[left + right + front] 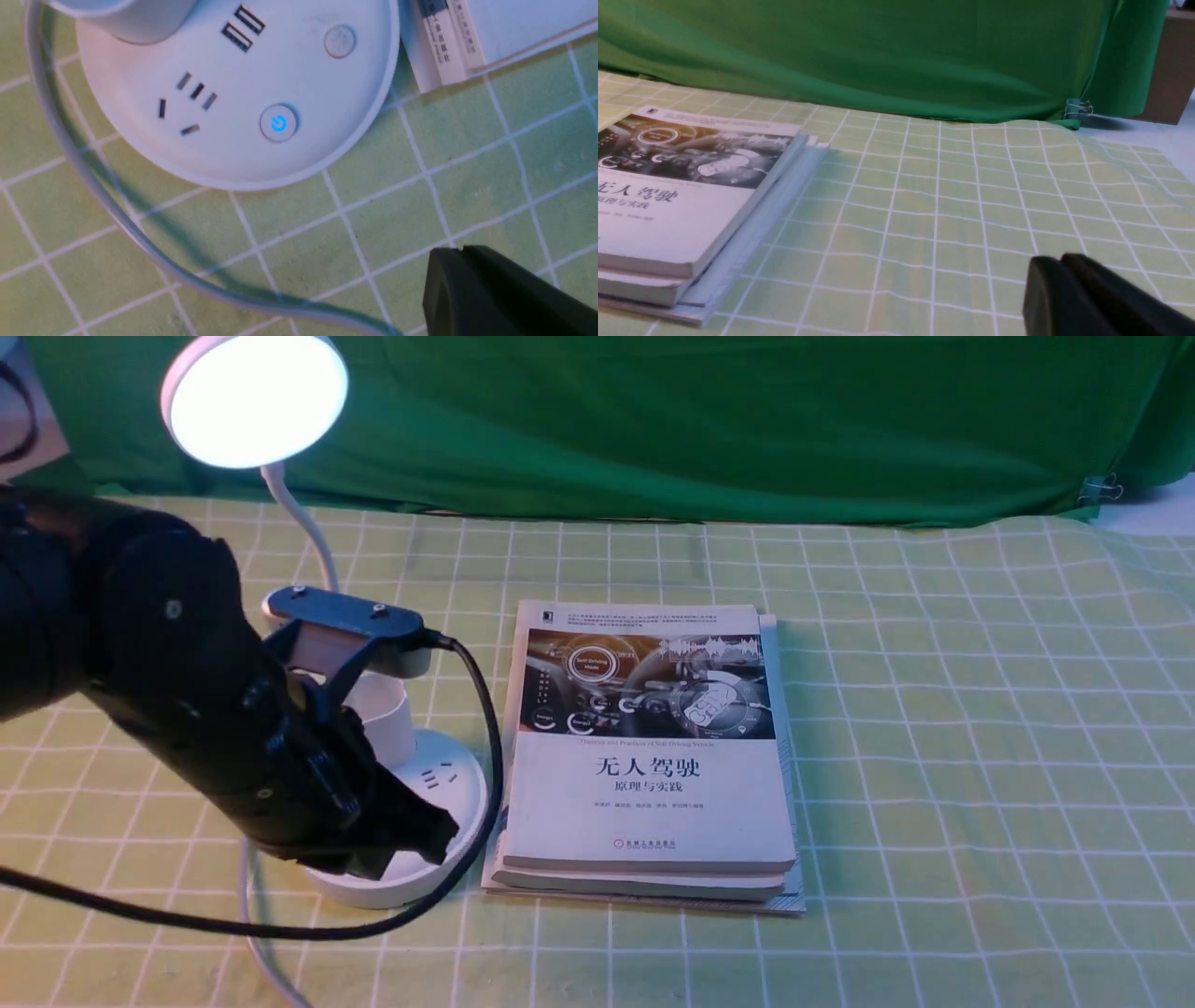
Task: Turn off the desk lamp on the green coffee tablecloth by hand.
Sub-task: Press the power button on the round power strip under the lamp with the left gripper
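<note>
Left wrist view, first speaker: why is the left end effector held with fingers together?
Second speaker: A blunt tip is probably wanted for pressing. The lit desk lamp is found just ahead of it on the green coffee tablecloth, its blue-glowing power button not yet touched.
First speaker: And the right end effector?
Second speaker: Also closed, held well aside, likely for clearance.

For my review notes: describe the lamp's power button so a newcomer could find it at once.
On the tablecloth, the lamp stands left of the books. Its round base carries sockets and two round buttons. The power button glows with a blue symbol; the other button is unlit.
</note>
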Action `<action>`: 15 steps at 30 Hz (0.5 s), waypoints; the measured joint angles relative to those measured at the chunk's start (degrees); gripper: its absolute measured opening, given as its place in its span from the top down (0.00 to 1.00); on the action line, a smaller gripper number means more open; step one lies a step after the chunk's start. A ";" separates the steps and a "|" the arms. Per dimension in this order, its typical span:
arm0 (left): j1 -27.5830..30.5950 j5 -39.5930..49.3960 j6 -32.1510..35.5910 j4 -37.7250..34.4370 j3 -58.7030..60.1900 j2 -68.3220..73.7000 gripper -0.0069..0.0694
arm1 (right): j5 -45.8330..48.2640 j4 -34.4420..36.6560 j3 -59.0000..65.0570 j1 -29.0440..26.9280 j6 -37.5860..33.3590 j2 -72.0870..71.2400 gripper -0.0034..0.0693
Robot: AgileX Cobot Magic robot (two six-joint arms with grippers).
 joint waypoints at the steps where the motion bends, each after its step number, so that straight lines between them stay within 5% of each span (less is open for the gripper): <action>1: 0.00 0.06 -0.01 0.67 -0.80 1.14 0.92 | 0.00 0.00 0.00 0.00 0.00 0.00 0.91; 15: 0.00 2.63 -0.36 2.15 -8.98 11.18 0.92 | 0.08 0.00 0.00 0.00 0.00 0.00 0.91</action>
